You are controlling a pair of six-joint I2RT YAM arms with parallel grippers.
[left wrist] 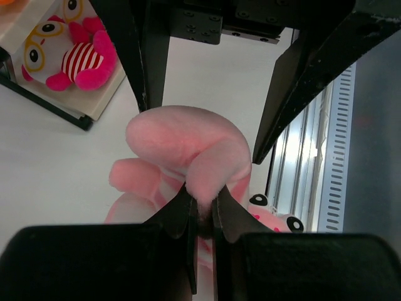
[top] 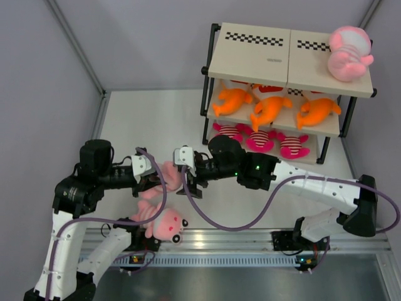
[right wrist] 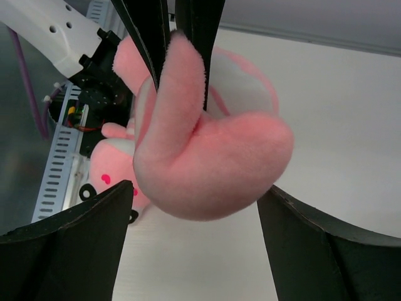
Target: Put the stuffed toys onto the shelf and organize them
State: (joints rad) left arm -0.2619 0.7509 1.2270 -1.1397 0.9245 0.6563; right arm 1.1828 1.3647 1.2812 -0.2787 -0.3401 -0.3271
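Note:
My left gripper (left wrist: 203, 212) is shut on a limb of a pale pink doll (left wrist: 182, 144) and holds it above the table. My right gripper (right wrist: 194, 235) is open, its fingers (right wrist: 69, 244) on either side of the same doll's round pink end without pressing it. In the top view the two grippers meet at this doll (top: 170, 176), left of the shelf (top: 285, 63). A second pink doll (top: 166, 224) lies on the table near the front rail. Another pink doll (top: 348, 53) rests on the top board.
Three orange sharks (top: 270, 108) fill the middle board, and three magenta creatures (top: 260, 138) sit on the lowest. The shelf's black frame post (top: 205, 119) stands close behind my right wrist. A metal rail (top: 250, 241) runs along the near edge.

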